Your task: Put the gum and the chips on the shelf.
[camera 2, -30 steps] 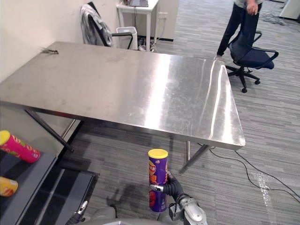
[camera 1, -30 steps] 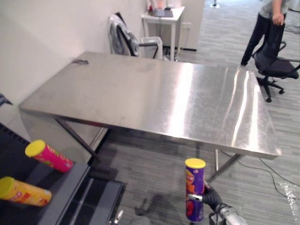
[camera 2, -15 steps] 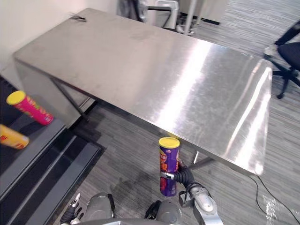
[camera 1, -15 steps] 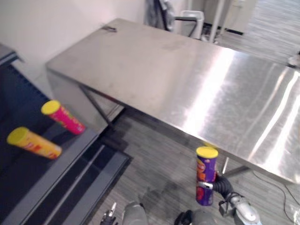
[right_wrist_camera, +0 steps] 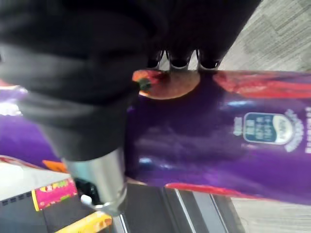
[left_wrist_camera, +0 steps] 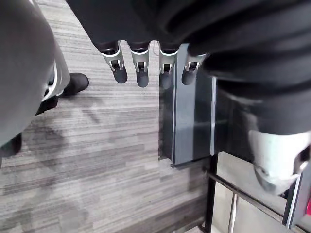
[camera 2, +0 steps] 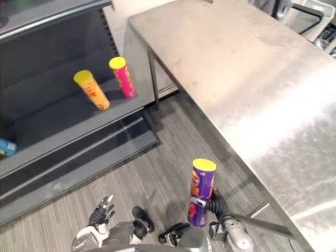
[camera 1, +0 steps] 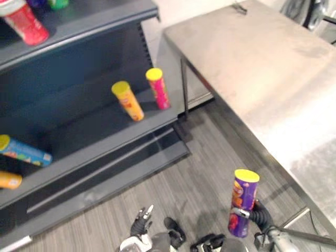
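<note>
Down low, the right robot hand (camera 2: 215, 203) is wrapped tight around the purple chips can (camera 2: 201, 189), which stands straight up above the grey floor (camera 1: 184, 178). The left robot hand (camera 1: 140, 224) hangs off to the left with loose fingers and nothing in it. Farther off, a yellow can (camera 1: 127, 100) and a pink can (camera 1: 158, 88) stand leaning on the dark shelf (camera 1: 105, 142), a blue can (camera 1: 23, 151) stands upright there too, and the shiny tabletop (camera 1: 273, 89) stretches away on the right.
</note>
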`<state>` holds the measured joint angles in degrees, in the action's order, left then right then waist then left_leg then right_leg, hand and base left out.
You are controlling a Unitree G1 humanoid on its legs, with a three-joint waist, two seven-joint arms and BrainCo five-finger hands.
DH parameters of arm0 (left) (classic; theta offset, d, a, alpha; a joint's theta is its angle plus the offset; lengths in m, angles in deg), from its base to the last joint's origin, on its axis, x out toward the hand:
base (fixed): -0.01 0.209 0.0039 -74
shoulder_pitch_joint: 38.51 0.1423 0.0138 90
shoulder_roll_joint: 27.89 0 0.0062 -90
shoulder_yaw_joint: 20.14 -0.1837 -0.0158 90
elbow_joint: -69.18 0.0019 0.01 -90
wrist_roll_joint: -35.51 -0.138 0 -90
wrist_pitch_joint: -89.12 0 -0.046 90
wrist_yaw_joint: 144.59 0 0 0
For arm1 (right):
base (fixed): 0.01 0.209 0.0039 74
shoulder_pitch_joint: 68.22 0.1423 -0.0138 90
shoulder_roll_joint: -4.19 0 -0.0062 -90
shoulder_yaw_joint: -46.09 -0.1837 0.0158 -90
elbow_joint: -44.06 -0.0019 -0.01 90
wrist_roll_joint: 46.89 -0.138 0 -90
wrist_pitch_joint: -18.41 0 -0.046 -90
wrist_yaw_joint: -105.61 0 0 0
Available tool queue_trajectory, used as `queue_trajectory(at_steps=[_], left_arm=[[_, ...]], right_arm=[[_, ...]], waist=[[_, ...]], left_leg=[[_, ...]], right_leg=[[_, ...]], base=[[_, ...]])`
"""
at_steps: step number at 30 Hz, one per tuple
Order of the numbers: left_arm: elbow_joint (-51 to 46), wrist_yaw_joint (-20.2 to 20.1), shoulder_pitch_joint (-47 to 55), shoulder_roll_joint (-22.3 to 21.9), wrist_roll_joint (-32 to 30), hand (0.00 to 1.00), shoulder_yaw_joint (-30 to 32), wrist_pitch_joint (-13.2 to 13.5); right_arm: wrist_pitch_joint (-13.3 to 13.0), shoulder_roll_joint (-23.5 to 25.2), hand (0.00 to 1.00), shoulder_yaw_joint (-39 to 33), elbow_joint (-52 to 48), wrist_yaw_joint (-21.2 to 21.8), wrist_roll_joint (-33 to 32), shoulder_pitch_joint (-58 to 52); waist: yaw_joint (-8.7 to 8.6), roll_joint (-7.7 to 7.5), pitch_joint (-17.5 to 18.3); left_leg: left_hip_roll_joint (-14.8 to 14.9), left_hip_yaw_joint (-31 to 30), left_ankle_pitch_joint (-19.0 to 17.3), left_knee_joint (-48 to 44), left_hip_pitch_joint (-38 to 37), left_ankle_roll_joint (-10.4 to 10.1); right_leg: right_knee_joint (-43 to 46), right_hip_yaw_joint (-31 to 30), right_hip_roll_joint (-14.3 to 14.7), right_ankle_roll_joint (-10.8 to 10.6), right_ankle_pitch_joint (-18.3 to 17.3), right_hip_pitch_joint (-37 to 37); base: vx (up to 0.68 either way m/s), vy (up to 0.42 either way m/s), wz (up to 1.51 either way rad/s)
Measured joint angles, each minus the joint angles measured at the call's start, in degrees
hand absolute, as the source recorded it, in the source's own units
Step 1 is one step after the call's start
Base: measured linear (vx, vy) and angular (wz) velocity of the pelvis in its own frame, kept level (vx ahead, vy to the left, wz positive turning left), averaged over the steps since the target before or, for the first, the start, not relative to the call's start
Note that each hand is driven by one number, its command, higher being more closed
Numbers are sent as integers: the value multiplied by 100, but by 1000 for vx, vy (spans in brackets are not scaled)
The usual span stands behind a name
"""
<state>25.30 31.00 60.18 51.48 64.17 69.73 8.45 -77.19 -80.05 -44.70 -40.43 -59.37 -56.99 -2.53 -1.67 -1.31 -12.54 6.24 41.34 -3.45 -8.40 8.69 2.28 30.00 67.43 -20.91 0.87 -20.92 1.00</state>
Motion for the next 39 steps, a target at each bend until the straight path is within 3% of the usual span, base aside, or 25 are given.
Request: queue_trajectory(at_steps=[11,16,20,28,31,33,35,36,37,38,39], left_arm=[[552,93,345,58,-96,0,747,1],[677,141,525,54,-234,0,968,-7],[780,153,520,24,-247,0,965,-7],[844,159,526,-22,-245,0,1058,-2],[846,149,637,-17,-241,0,1067,-10],[863,166,732,-16,-222,0,1038,-73],[955,181,719,-15,-222,0,925,-119],[1020,175,682,-18,-222,0,944,-118],[1029,180,693,40,-222,0,1028,-107],[1190,200,762,77,-226,0,1093,-133],[1289,230,701,165,-234,0,1116,-165]], right_arm=[[15,76,100,135,203,-130,-2,156],[24,240,100,138,213,-118,-2,-34],[23,226,100,136,217,-119,-1,-40],[28,222,100,123,428,-195,-3,79],[37,226,100,119,556,-212,-132,98],[33,280,100,46,587,-243,-422,117],[11,525,100,-273,581,-357,-713,184],[16,614,100,-353,603,-387,-794,182],[-5,738,100,-397,516,-407,-882,76],[-57,803,100,-403,329,-391,-952,-33],[-60,926,100,-412,287,-393,-1028,-42]], waist=[[58,161,-362],[51,22,-467],[54,16,-473],[76,1,-478],[56,-41,-510],[67,-54,-598],[-24,76,-734],[-64,40,-715],[-15,45,-700],[49,212,-797],[31,81,-838]], left_leg=[[4,251,-594,-641,-23,87],[12,275,-626,-713,-23,131],[42,263,-718,-895,3,237],[185,224,-1166,-1482,17,239],[125,97,-1385,-1695,-1,231],[118,11,-1584,-1965,-53,310],[109,-237,-1648,-1878,-92,255],[41,-222,-1665,-1806,-138,212],[446,-538,-1889,-3070,126,291],[624,-1192,-2377,-3331,176,106],[509,-1295,-2414,-3369,195,62]], right_leg=[[124,-1021,-243,-200,103,-291],[131,-1088,-270,-290,132,-305],[237,-1083,-343,-295,154,-280],[531,-1050,-527,-314,140,-138],[844,-990,-770,-323,74,8],[1609,-2026,-959,-41,191,-429],[1478,-3526,-666,-58,174,-820],[1098,-3779,-631,-86,213,-899],[629,-4299,-616,-212,299,-1134],[461,-4945,-464,-396,393,-1365],[307,-5402,-478,-475,415,-1424]], base=[[22,149,-16],[-41,86,-3],[-21,61,2],[-22,70,2],[-48,107,23],[-49,113,16],[-64,107,50],[-46,156,54],[-72,155,8],[-54,116,1],[-89,-70,83]])
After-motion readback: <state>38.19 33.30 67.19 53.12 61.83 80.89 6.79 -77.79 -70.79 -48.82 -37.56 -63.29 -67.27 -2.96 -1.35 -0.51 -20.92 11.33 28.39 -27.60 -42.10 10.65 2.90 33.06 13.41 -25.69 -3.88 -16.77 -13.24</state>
